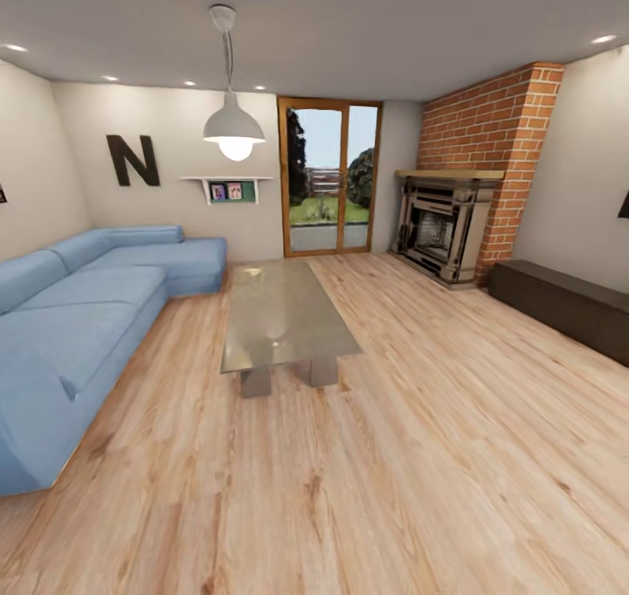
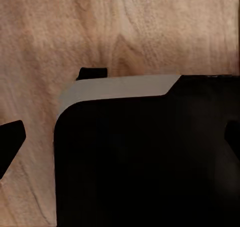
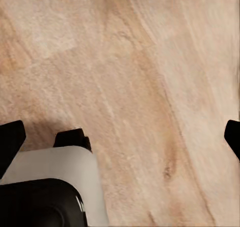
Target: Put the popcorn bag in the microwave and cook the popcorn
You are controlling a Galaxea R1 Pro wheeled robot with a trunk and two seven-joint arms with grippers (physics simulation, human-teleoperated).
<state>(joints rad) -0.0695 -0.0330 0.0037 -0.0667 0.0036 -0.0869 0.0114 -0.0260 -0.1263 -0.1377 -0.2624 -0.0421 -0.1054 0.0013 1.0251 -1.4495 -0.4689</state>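
I am in a living room with a blue sofa (image 1: 79,315), not the kitchen. The popcorn bag, the microwave and the countertop are out of view. My left gripper (image 2: 120,142) hangs open over the robot's black and grey base (image 2: 145,157), its dark fingertips (image 2: 10,142) spread wide above the wood floor. My right gripper (image 3: 120,142) is open too, fingertips (image 3: 10,142) far apart over bare wood floor (image 3: 150,87), with nothing between them.
A glass coffee table (image 1: 279,315) stands in the middle ahead. A brick fireplace (image 1: 454,219) and a dark low cabinet (image 1: 568,302) line the right side. A glass patio door (image 1: 330,176) is at the far wall. Wood floor (image 1: 393,473) stretches ahead on the right.
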